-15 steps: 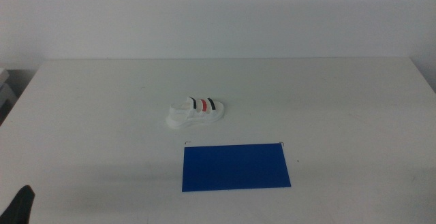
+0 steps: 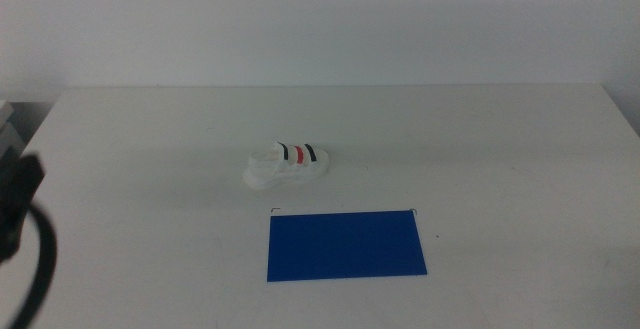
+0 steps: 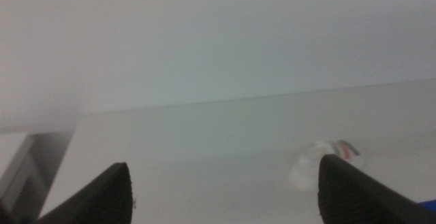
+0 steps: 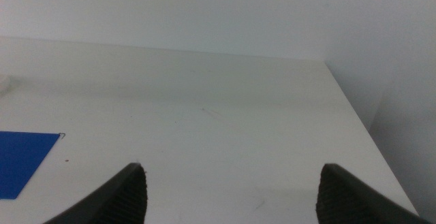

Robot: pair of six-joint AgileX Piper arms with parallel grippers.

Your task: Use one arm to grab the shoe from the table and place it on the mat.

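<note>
The white shoe (image 2: 287,163) with two black straps and a red one lies on the white table (image 2: 480,149), just behind the blue mat (image 2: 346,245). The left arm (image 2: 20,229) shows at the picture's left edge, far left of the shoe. In the left wrist view my left gripper (image 3: 225,183) is open and empty, its jaws wide apart, with the shoe (image 3: 327,161) blurred far ahead. In the right wrist view my right gripper (image 4: 231,186) is open and empty over bare table, with a corner of the mat (image 4: 24,159) beside it. The right arm is out of the middle view.
A white wall (image 2: 320,19) rises behind the table's far edge. A grey object (image 2: 8,134) sits off the table's left edge. The table's right edge shows in the right wrist view (image 4: 361,129).
The left arm has risen at the left edge of the middle view, from a small tip at the bottom corner to a tall dark shape. Shoe and mat have not moved.
</note>
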